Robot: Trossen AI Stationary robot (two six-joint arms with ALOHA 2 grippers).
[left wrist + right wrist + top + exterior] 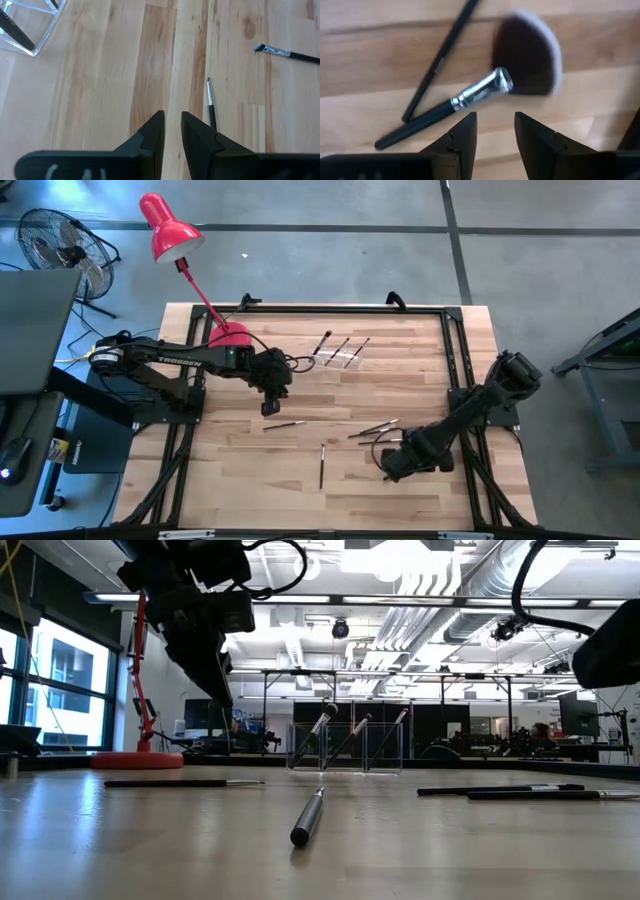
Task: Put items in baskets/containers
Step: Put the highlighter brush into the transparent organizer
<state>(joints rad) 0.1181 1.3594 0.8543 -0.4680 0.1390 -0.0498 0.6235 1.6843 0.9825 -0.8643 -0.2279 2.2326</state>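
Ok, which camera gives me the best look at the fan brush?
The right wrist view: the fan brush fills the picture, dark fanned head and silvery ferrule lying on the wood just ahead of the open right gripper. The high view shows only thin brushes beside that arm; the low view cannot tell it apart; the left wrist view misses it.

Grey concrete floor (330, 220), black fan (60, 242), windows (50, 680) at one side

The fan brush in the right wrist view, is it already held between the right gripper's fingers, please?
No: the fan brush lies flat on the wooden table, beyond the right gripper, whose open fingers hold nothing.
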